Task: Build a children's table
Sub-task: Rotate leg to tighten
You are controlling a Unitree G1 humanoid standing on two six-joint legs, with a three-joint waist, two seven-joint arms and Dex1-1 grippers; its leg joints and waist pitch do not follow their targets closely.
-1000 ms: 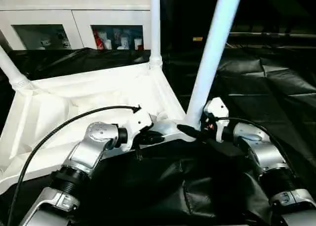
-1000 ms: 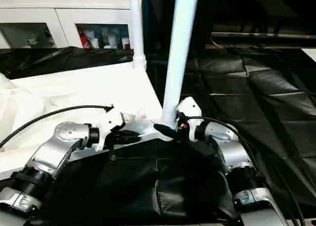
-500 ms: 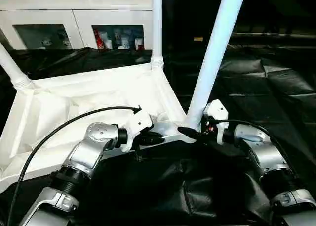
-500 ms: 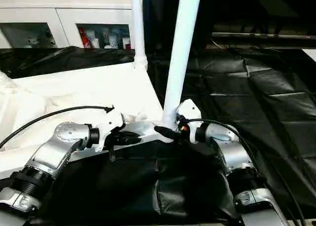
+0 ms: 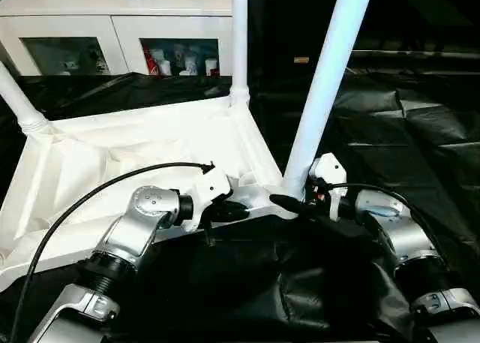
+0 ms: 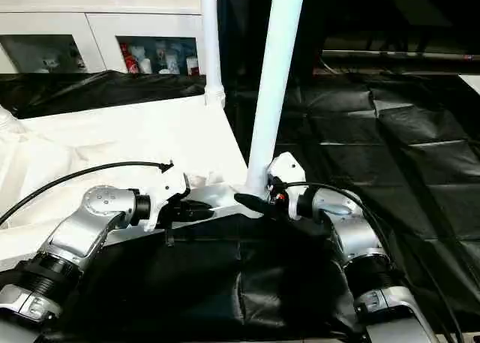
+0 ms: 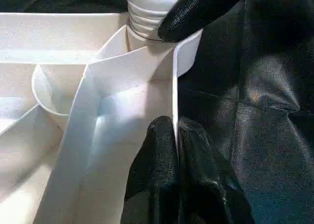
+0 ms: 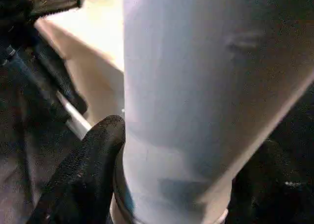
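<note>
The white tabletop (image 5: 112, 155) lies upside down on the black sheet, its ribbed underside up. Three white tube legs stand in its corner sockets: one at the far left (image 5: 16, 103), one at the back (image 5: 238, 43) and a near-right leg (image 5: 326, 88). My left gripper (image 5: 236, 208) is shut on the tabletop's thin rim (image 7: 172, 87) beside the near-right corner. My right gripper (image 5: 289, 202) reaches in from the right to the base of the near-right leg (image 8: 196, 87). Its fingers (image 8: 91, 177) are on both sides of that leg and press against it.
A white cabinet with glass doors (image 5: 112, 28) stands behind the tabletop. Crumpled black sheeting (image 5: 405, 118) covers the floor to the right and in front. A black cable (image 5: 90, 197) arcs over my left forearm.
The right gripper's fingers have drawn closer together around the base of the near-right leg. The left gripper keeps its hold on the rim, and the tabletop has not moved.
</note>
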